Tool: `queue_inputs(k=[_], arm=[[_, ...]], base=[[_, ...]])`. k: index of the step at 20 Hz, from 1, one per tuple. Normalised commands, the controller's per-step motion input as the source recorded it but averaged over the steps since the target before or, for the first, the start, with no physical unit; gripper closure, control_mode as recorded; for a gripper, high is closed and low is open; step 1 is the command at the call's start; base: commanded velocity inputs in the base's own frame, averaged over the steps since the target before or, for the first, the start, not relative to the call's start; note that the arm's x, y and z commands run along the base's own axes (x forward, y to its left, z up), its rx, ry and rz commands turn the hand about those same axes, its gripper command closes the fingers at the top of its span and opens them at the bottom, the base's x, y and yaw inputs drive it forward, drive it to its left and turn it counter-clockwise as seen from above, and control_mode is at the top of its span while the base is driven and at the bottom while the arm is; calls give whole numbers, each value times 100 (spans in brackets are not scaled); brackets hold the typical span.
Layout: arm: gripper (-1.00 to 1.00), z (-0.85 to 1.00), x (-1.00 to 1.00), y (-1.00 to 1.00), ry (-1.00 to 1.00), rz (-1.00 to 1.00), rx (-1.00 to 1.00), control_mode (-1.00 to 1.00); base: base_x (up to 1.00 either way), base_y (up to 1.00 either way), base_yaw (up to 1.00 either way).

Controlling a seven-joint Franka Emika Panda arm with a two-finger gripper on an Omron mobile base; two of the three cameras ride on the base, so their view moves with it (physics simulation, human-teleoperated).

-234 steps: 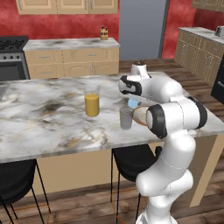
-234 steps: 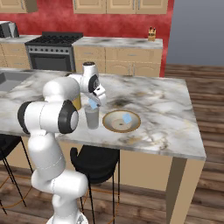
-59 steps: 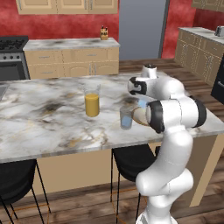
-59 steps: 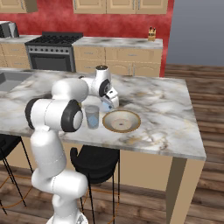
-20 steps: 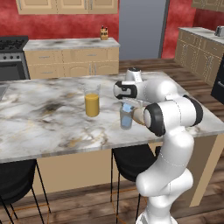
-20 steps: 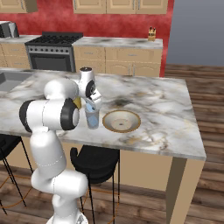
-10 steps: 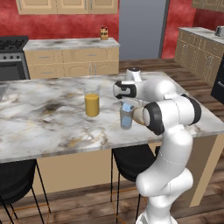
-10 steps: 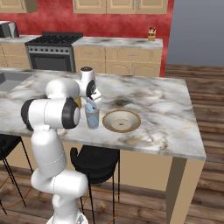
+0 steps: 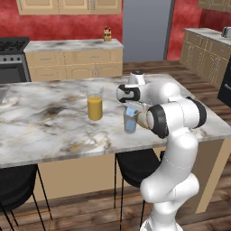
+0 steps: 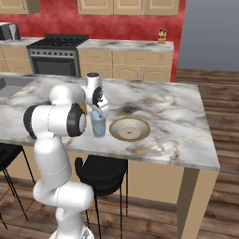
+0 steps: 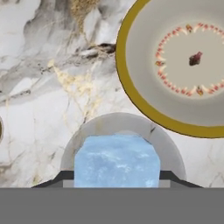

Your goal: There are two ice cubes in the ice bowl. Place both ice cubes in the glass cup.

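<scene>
Gripper (image 11: pixel 116 177) clamped on 1 ice cube (image 11: pixel 116 161), hanging right over the mouth of the glass cup (image 11: pixel 121 131). Same cup (image 9: pixel 130 121) on the marble counter (image 9: pixel 49 122), just beside the gold-rimmed bowl (image 10: pixel 129 129). Bowl (image 11: pixel 183 65) looks bare inside, just a ring pattern on the pale bottom. Glass of orange juice (image 9: pixel 94 103) further along the counter, well apart from the cup.

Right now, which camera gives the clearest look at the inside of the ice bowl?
The hand view: it looks down into the ice bowl, showing its pale, patterned inside with no ice in it. The right base view shows the bowl whole but small beside the glass cup. In the left base view the arm hides most of it.
</scene>
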Motion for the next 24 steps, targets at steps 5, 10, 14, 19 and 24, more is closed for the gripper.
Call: queue_inputs(k=[5,10,14,19,24], arm=[[100,-2,3,0,0,0,0,-100],[-100,4,6,0,0,0,0,-100],[-100,22,0,0,0,0,0,-100],[-100,27,-25,0,0,0,1,-100],[-100,-2,-100,-6,-6,2,0,-100]], base=[[0,0,0],[0,0,0],[0,0,0],[0,0,0],[0,0,0]])
